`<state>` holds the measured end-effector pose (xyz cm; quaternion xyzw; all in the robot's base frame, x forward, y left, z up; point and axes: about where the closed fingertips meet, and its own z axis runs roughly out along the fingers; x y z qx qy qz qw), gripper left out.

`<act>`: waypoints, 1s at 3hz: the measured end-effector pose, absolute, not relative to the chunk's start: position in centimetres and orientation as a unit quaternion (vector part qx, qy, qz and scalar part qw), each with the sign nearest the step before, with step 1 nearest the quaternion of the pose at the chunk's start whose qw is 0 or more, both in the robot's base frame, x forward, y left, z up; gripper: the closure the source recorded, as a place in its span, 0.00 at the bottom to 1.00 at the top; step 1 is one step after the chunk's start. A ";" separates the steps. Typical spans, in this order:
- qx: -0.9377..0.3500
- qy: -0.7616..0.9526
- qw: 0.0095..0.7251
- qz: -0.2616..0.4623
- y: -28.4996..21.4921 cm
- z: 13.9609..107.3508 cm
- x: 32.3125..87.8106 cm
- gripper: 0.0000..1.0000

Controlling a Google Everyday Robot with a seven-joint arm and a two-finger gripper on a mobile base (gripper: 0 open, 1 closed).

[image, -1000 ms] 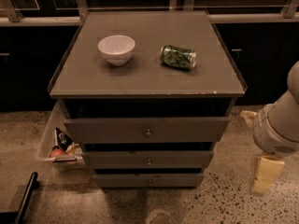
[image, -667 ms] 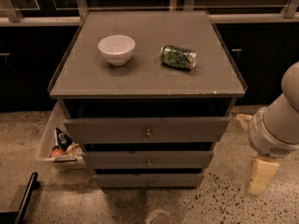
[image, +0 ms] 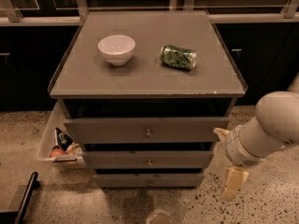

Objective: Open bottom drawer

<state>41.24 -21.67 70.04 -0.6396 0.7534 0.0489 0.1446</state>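
Observation:
The grey cabinet (image: 147,76) has three drawers. The bottom drawer (image: 126,180) is the slimmest front, lowest down, with a tiny round knob (image: 149,183) at its centre; its front looks pushed in. My gripper (image: 223,163) hangs to the right of the cabinet, level with the middle drawer (image: 117,158) and bottom drawer. It is open and empty, with one cream finger (image: 232,183) low over the floor and the other by the top drawer's right end. It touches no knob.
A white bowl (image: 116,48) and a green can (image: 178,57) lying on its side rest on the cabinet top. A white bin (image: 46,141) with packets stands at the cabinet's left. A black bar (image: 25,197) lies on the speckled floor at lower left.
My arm and gripper have moved left and slightly down, closer to the cabinet's right side. The drawers have not moved.

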 end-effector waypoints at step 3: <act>-0.640 0.737 0.204 0.074 -19.6 63.4 42.6 0.00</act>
